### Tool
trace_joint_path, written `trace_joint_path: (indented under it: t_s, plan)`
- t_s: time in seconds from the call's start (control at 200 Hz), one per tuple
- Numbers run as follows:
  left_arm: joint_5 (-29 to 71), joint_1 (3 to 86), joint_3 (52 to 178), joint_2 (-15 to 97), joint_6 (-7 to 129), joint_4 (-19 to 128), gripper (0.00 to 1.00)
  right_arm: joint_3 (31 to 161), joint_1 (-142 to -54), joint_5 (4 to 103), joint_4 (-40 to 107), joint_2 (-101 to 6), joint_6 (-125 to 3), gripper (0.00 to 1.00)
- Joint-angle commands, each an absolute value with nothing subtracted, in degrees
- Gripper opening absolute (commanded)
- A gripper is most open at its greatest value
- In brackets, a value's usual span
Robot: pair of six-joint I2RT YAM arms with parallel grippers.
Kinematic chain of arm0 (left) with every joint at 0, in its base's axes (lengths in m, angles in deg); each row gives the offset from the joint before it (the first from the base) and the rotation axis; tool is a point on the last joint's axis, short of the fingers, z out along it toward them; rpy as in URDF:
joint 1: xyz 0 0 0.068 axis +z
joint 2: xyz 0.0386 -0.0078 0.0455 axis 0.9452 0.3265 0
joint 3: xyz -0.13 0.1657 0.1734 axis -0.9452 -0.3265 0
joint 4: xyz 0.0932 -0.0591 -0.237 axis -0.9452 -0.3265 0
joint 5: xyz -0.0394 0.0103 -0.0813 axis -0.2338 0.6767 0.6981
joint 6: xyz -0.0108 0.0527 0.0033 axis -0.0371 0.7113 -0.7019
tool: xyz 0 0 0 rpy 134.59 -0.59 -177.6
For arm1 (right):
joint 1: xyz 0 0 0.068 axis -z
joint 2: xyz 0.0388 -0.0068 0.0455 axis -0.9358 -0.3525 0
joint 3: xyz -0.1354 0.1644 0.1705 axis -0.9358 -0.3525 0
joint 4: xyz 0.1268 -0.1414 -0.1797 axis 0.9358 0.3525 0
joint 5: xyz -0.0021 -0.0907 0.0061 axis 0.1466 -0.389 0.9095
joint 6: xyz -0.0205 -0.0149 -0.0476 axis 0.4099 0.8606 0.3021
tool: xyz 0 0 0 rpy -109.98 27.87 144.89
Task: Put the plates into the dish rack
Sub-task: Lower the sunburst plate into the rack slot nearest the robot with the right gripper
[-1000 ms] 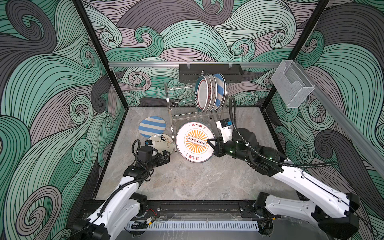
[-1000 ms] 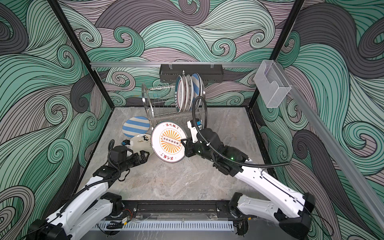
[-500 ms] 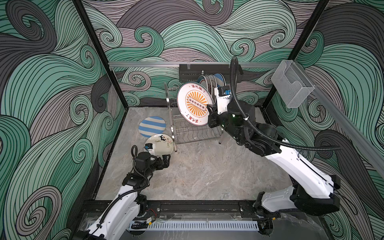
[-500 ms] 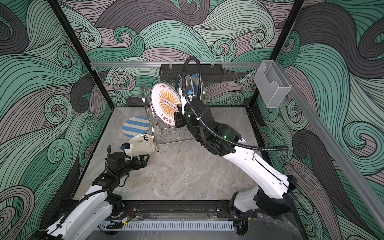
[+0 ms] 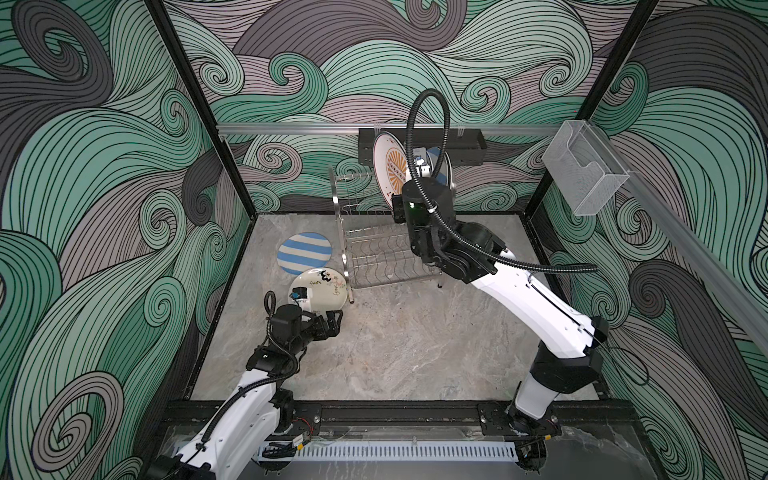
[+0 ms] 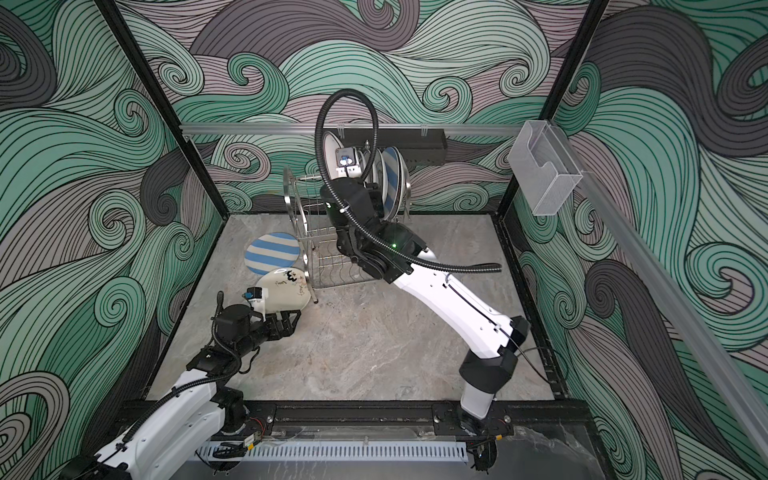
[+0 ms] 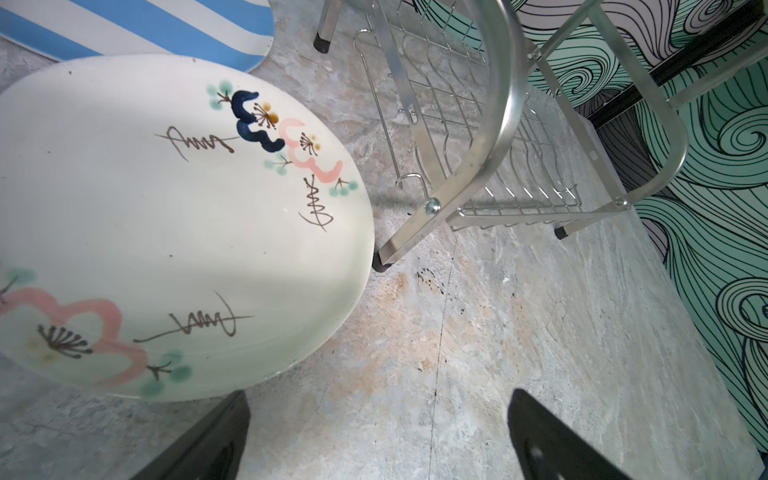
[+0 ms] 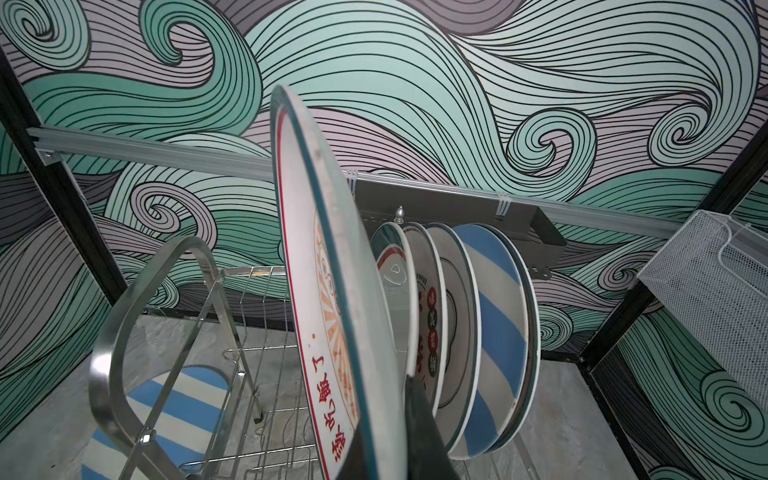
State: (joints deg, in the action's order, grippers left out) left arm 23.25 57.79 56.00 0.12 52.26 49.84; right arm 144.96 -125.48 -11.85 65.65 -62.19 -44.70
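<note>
Marble tabletop [image 5: 415, 353], right gripper [image 8: 386, 453] clamping sunburst plate [image 8: 328, 291] beside racked plates [image 8: 478, 332], left gripper [image 7: 380, 419] open

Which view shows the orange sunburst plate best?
The right wrist view: the sunburst plate fills it, clamped by the right pincer. In both top views the sunburst plate is small, partly behind the right arm; the left wrist view misses it.

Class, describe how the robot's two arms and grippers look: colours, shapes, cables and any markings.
The left arm and right arm have white shells with black joints. A ribbed black hose loops along each. A green light glows on the right wrist. The gripper fingers are flat and black.
</note>
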Motion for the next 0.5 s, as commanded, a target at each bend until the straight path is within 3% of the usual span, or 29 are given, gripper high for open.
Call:
trace_joint_path:
  t_s: [0.0, 0.495]
  plan:
    - [24.3, 58.3, 57.2, 0.3, 52.9, 51.1, 0.99, 148.7, -125.6, -17.3, 62.8, -64.0, -44.4, 0.0]
    - [24.7, 58.3, 57.1, 0.3, 53.0, 51.3, 0.99, 151.6, -122.8, -18.0, 63.5, -70.8, -48.1, 0.0]
